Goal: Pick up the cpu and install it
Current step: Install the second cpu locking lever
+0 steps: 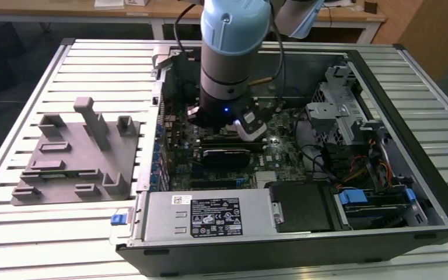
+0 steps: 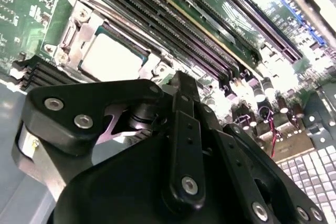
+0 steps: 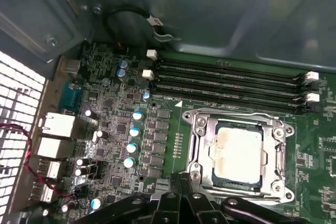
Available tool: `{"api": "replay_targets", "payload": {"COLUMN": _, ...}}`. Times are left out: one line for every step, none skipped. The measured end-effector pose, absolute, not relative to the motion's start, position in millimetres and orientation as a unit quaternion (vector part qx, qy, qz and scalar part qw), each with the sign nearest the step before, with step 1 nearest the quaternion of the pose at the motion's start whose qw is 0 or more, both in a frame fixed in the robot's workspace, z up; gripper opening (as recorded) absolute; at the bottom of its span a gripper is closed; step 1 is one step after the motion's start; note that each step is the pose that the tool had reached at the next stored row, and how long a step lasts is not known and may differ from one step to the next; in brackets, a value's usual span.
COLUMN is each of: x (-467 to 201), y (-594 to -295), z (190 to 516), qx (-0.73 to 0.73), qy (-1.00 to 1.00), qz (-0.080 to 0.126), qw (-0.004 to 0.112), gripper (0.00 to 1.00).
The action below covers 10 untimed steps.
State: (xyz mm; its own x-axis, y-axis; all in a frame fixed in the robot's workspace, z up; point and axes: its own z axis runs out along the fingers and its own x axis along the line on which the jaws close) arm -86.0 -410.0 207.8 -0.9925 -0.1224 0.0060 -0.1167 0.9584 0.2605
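Pale silver metal marks the cpu (image 3: 239, 152), which lies flat inside the socket frame (image 3: 198, 150) on the green motherboard (image 3: 121, 124), just beside the long memory slots (image 3: 226, 80); in the second wrist view the chip (image 2: 111, 57) sits just beyond the black gripper (image 2: 181, 85). The gripper's fingers are drawn together and hold nothing, hovering close over the board near the socket. In the exterior view the arm (image 1: 228, 52) reaches down into the open computer case (image 1: 410, 175), with the grey plastic tray (image 1: 76, 151) on the slatted table (image 1: 21, 105) at the exterior view's left.

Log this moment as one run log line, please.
arm: inside open computer case | gripper: above motherboard, beside socket frame | cpu: seated in socket, pale top showing | grey fixture: outside case
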Motion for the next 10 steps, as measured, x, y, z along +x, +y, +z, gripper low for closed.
{"api": "replay_targets", "payload": {"x": -86.0, "y": -410.0, "z": 209.2, "qx": 0.06, "qy": -0.989, "qz": -0.131, "qw": 0.011, "gripper": 0.11}}
{"api": "replay_targets", "payload": {"x": -86.0, "y": -410.0, "z": 210.8, "qx": 0.06, "qy": -0.989, "qz": -0.132, "qw": 0.011, "gripper": 0.11}}
{"api": "replay_targets", "payload": {"x": -86.0, "y": -410.0, "z": 212.4, "qx": 0.06, "qy": -0.989, "qz": -0.132, "qw": 0.011, "gripper": 0.11}}
{"api": "replay_targets", "payload": {"x": -85.9, "y": -410.0, "z": 214.2, "qx": 0.06, "qy": -0.989, "qz": -0.132, "qw": 0.011, "gripper": 0.11}}
{"api": "replay_targets", "payload": {"x": -86.0, "y": -410.0, "z": 215.6, "qx": 0.06, "qy": -0.989, "qz": -0.133, "qw": 0.011, "gripper": 0.11}}
{"api": "replay_targets", "payload": {"x": -85.9, "y": -410.0, "z": 216.8, "qx": 0.06, "qy": -0.989, "qz": -0.133, "qw": 0.011, "gripper": 0.11}}
{"api": "replay_targets", "payload": {"x": -85.9, "y": -410.0, "z": 218.0, "qx": 0.06, "qy": -0.989, "qz": -0.133, "qw": 0.011, "gripper": 0.11}}
{"api": "replay_targets", "payload": {"x": -85.9, "y": -410.0, "z": 219.2, "qx": 0.06, "qy": -0.989, "qz": -0.133, "qw": 0.011, "gripper": 0.11}}
{"api": "replay_targets", "payload": {"x": -85.9, "y": -410.0, "z": 220.4, "qx": 0.06, "qy": -0.989, "qz": -0.133, "qw": 0.011, "gripper": 0.11}}
{"api": "replay_targets", "payload": {"x": -85.9, "y": -410.0, "z": 221.5, "qx": 0.06, "qy": -0.989, "qz": -0.134, "qw": 0.011, "gripper": 0.11}}
